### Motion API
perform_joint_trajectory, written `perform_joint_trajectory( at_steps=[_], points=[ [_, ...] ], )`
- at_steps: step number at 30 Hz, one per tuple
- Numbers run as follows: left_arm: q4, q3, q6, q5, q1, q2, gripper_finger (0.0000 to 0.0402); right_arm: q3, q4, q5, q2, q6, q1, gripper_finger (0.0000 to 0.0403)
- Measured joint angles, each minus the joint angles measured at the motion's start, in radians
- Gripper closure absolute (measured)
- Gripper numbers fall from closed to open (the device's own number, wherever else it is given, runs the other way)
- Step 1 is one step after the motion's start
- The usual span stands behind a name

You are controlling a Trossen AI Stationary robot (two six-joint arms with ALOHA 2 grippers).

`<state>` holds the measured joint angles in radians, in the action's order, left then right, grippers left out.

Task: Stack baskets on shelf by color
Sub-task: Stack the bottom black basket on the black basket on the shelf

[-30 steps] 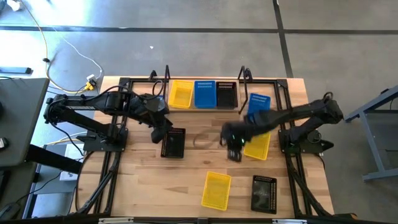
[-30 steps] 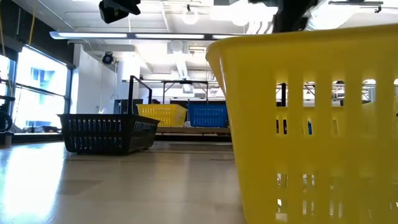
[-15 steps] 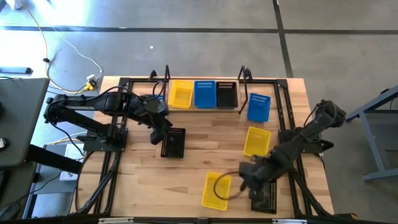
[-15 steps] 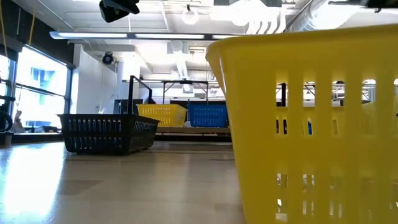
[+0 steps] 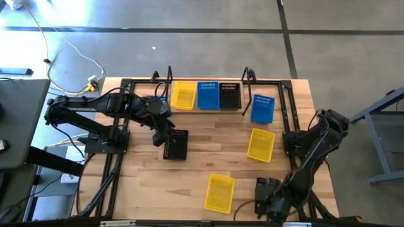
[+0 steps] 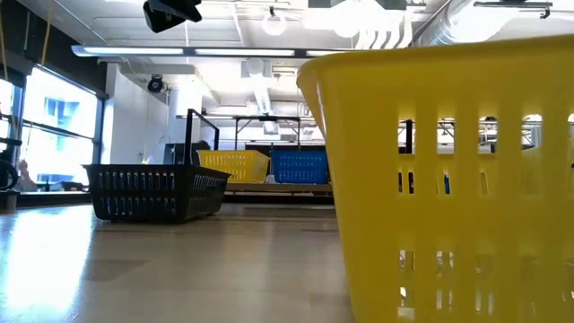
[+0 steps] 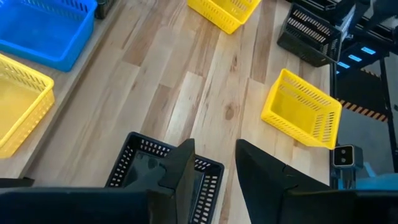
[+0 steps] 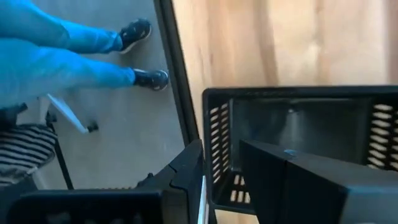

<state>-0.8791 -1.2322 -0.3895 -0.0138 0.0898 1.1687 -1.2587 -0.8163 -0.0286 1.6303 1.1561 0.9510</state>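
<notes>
The shelf [image 5: 206,108] at the far edge holds a yellow basket [image 5: 184,96], a blue basket [image 5: 207,94] and a black basket [image 5: 229,96] side by side. Another blue basket [image 5: 262,108] sits on the table right of the shelf. Yellow baskets sit at mid-right [image 5: 261,144] and near the front [image 5: 219,192]. My left gripper [image 7: 214,168] is open and hovers well above a black basket [image 5: 176,144] at centre left. My right gripper [image 8: 221,171] is open at a black basket [image 5: 268,191] at the front right, one finger on each side of the basket's end wall. My right gripper comes from above with one finger [image 8: 186,177] outside the black basket's short end wall [image 8: 219,152] and the other [image 8: 292,180] inside. The basket rests on the table. I cannot tell whether the fingers touch the wall.
In the low view the front yellow basket [image 6: 448,179] fills the right half and hides my right gripper. A person's legs and shoes [image 8: 93,56] show on the floor beyond the table's edge. Bare wood lies between the baskets at the table's middle [image 5: 208,148].
My right gripper has swept from beside the mid-right yellow basket toward the table's near edge and now stands over the front-right black basket. The yellow basket has stayed in place.
</notes>
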Motion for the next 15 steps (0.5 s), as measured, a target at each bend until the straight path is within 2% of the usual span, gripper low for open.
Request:
perform_joint_trajectory(
  at_steps=[8, 15],
  points=[
    [0.000, 0.000, 0.000, 0.003, 0.000, 0.000, 0.0277, 0.000, 0.022, -0.003, 0.081, 0.017, 0.027, 0.0313],
    [0.000, 0.000, 0.000, 0.003, 0.000, 0.000, 0.0279, 0.000, 0.076, -0.056, 0.125, 0.018, 0.028, 0.0313]
  ],
)
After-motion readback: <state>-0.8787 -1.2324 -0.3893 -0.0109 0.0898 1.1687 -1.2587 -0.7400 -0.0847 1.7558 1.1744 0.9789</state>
